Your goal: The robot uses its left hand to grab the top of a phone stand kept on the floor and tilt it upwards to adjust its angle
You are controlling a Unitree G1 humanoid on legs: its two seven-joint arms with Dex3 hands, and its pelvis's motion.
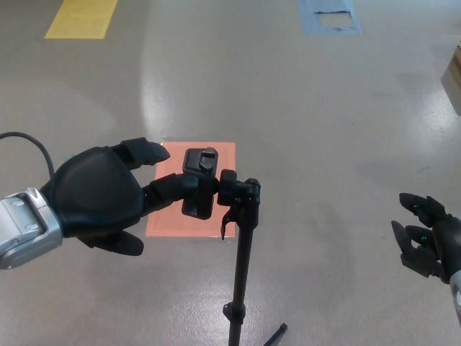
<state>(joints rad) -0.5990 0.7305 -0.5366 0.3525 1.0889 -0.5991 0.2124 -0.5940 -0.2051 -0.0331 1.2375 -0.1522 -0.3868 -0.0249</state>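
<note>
A black phone stand (241, 274) rises on a thin pole from the floor at bottom centre. Its clamp head (200, 184) at the top lies nearly level, with the clamp's open side turned left, toward my left hand. My left hand (101, 198) comes in from the left with its fingers spread. One finger (171, 187) reaches the clamp head's left side and touches it; the upper finger and the thumb stay clear of it. At the right edge my right hand (425, 245) hangs with fingers apart, holding nothing.
An orange rectangle (216, 155) is marked on the grey floor behind the stand. A yellow patch (81, 18) lies far left, a blue one (330, 16) far centre-right. A stand leg (276, 333) sticks out at the bottom. A box edge (454, 72) shows far right.
</note>
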